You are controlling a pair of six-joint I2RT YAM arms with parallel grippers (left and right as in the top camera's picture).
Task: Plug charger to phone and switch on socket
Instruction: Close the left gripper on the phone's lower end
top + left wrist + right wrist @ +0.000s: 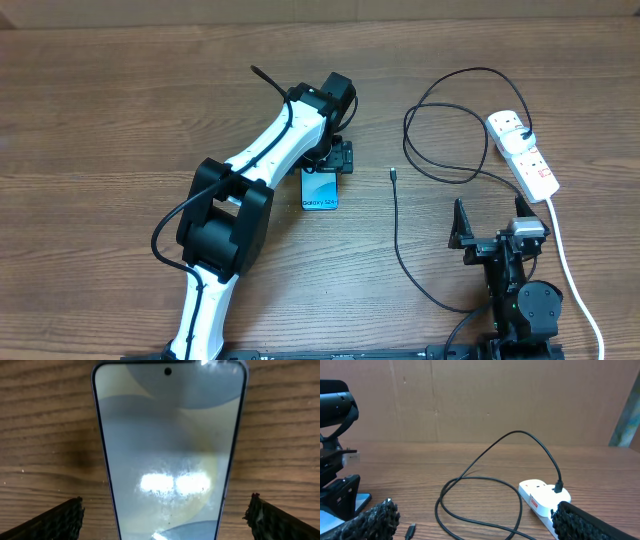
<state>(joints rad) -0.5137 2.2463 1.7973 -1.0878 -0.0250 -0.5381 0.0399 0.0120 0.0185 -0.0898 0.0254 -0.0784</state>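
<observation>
The phone (320,190) lies flat on the table, its light blue screen up. My left gripper (336,160) is over its far end. In the left wrist view the phone (167,450) lies between the open fingers (167,522), which stand clear of both its edges. The charger's connector tip (393,173) lies loose to the right of the phone. Its black cable (440,175) loops to a plug (527,136) in the white socket (535,165). My right gripper (490,228) is open and empty near the front right. Its wrist view shows the tip (410,532), the cable (520,435) and the socket (540,497).
The socket's thick white cord (570,270) runs down the right side past the right arm. The left arm (250,170) stretches diagonally across the left half of the wooden table (100,120). A brown wall (495,400) stands behind the table.
</observation>
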